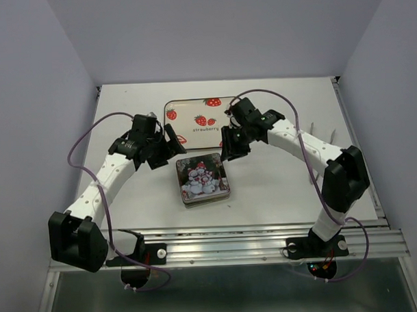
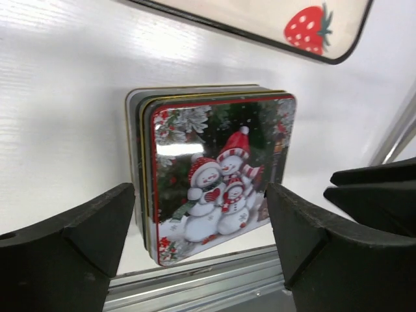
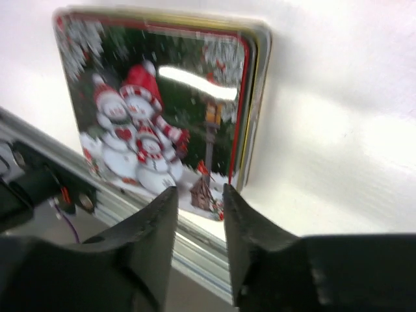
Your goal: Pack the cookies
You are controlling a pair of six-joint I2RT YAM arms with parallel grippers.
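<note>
No cookies show in any view. A square tin with a snowman lid [image 1: 202,180] lies closed on the white table, also seen in the left wrist view [image 2: 218,172] and the right wrist view [image 3: 162,104]. My left gripper [image 1: 172,145] hovers open and empty just left of and behind the tin [image 2: 201,227]. My right gripper [image 1: 230,150] hovers just right of and behind the tin, its jaws a narrow gap apart with nothing between them [image 3: 200,208].
A cream tray printed with red strawberries [image 1: 200,115] lies behind the tin; its corner shows in the left wrist view [image 2: 312,29]. A metal rail [image 1: 225,234] runs along the table's near edge. Grey walls close in the table at the back and sides.
</note>
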